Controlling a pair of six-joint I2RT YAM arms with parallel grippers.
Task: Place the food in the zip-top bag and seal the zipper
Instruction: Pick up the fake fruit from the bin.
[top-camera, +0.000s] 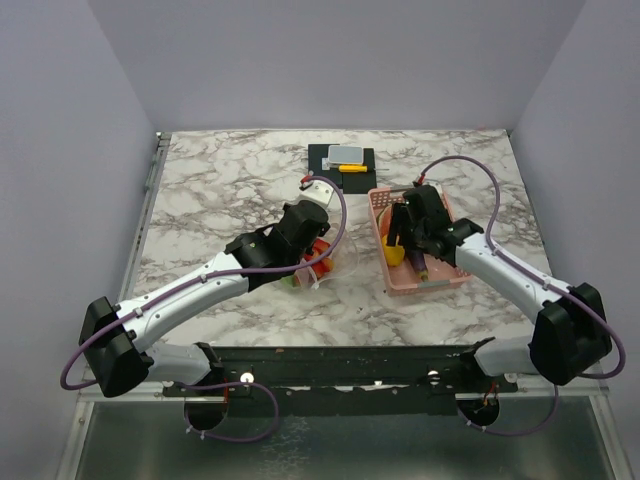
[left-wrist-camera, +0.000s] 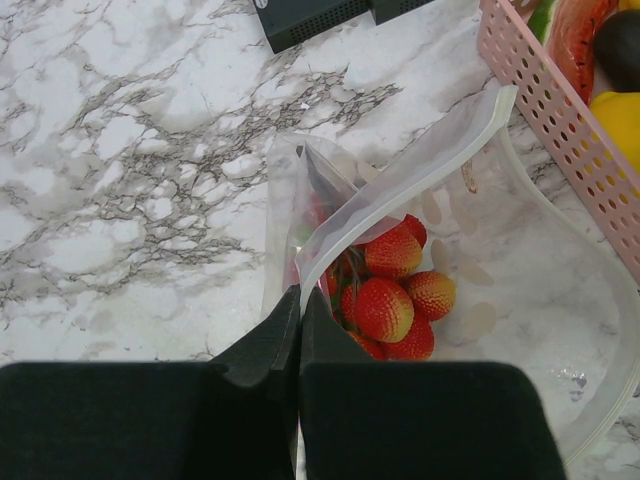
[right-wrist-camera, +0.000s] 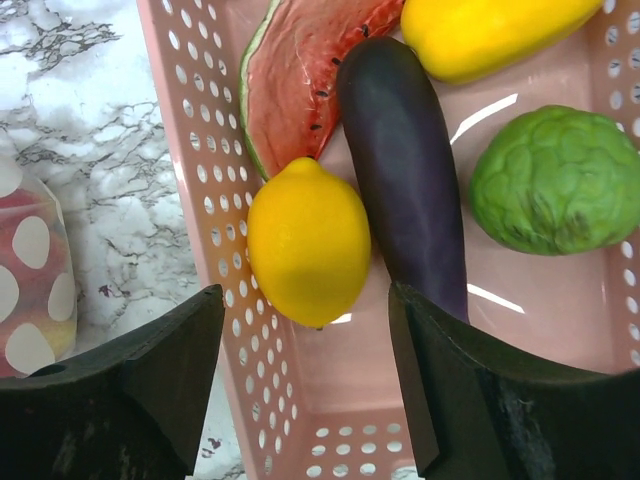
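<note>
The clear zip-top bag (left-wrist-camera: 470, 250) lies on the marble table with a cluster of red strawberries (left-wrist-camera: 392, 290) inside. My left gripper (left-wrist-camera: 299, 300) is shut on the bag's rim and holds its mouth up; it shows in the top view (top-camera: 312, 252) over the bag (top-camera: 338, 262). My right gripper (right-wrist-camera: 305, 330) is open above the pink basket (right-wrist-camera: 215, 200), its jaws lined up on either side of a yellow lemon (right-wrist-camera: 308, 240). Beside the lemon lie a purple eggplant (right-wrist-camera: 405, 170), a watermelon slice (right-wrist-camera: 300, 70), a yellow fruit (right-wrist-camera: 490, 35) and a green bumpy fruit (right-wrist-camera: 555, 180).
The pink basket (top-camera: 440, 280) stands right of the bag in the top view, its rim also in the left wrist view (left-wrist-camera: 560, 120). A black base with a yellow-and-grey item (top-camera: 343, 158) sits at the back centre. Marble table (top-camera: 220, 180) spreads left.
</note>
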